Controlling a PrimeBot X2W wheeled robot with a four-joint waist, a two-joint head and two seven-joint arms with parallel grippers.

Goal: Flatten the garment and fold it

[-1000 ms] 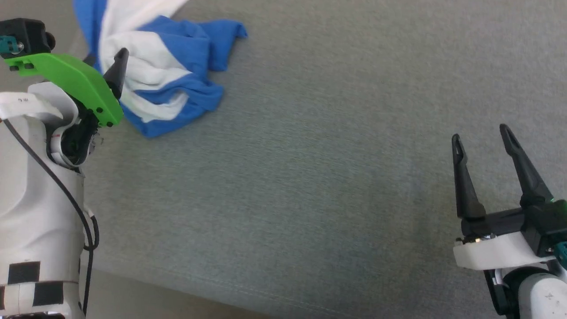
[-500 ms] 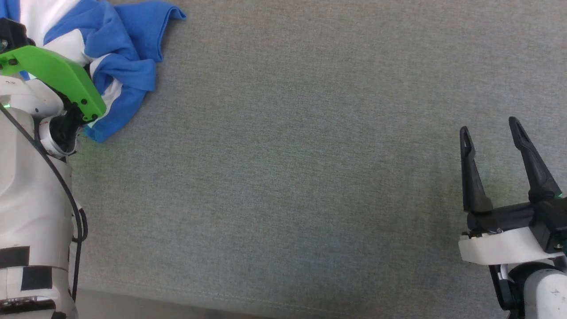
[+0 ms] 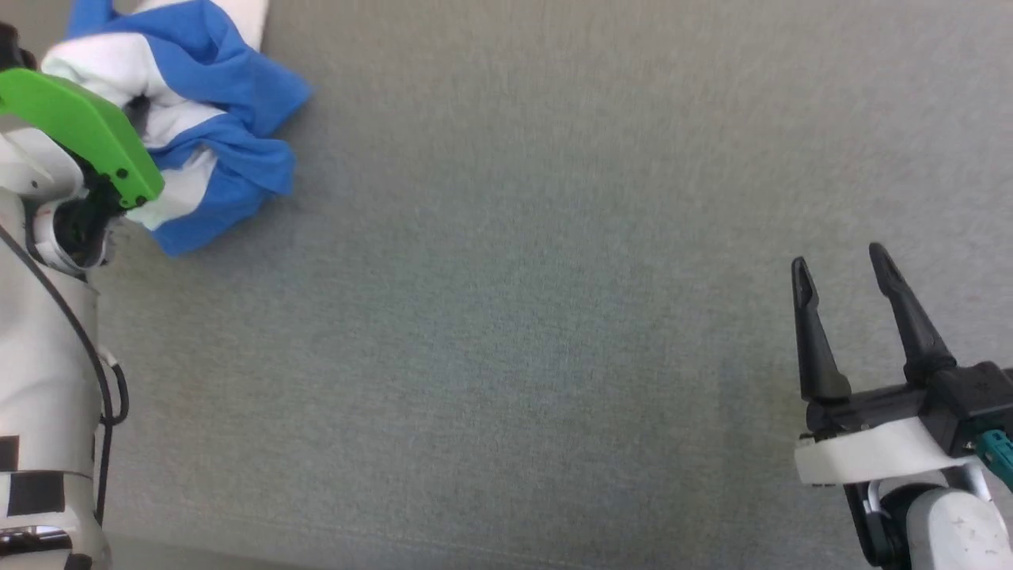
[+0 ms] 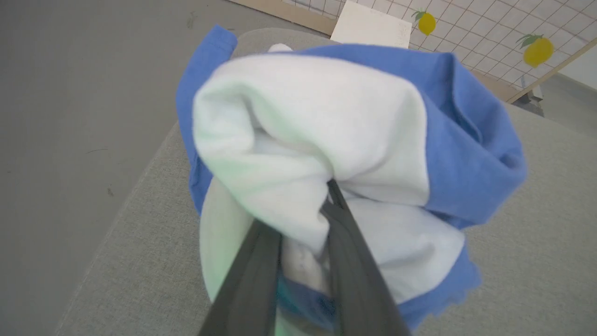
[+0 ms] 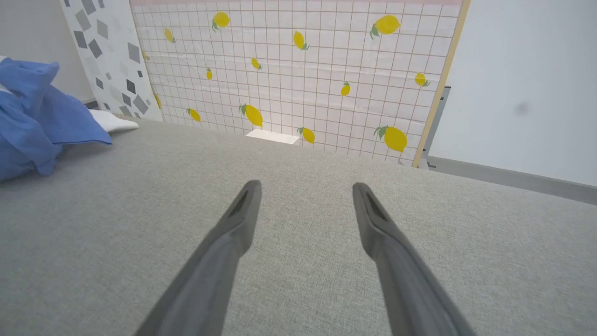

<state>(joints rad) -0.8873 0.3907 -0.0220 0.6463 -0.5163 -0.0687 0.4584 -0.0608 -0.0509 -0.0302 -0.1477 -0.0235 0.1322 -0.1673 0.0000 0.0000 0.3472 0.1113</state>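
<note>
Head view: left gripper [image 4: 303,217], jaws clamped on the bunched T-shirt [image 4: 303,116] at the left edge of the tabletop [image 3: 506,332]; right gripper [image 3: 839,257] (jaws apart) over its right side. Best carry the T-shirt to mid-tabletop before spreading.

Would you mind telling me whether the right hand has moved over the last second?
Cannot tell. The right hand sits slightly lower and further left in the head view, but the grey surface's front seam has dropped too, so the camera shifted.

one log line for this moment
left gripper: shut on garment | right gripper: open, clear of garment | garment: bunched, not flattened
</note>
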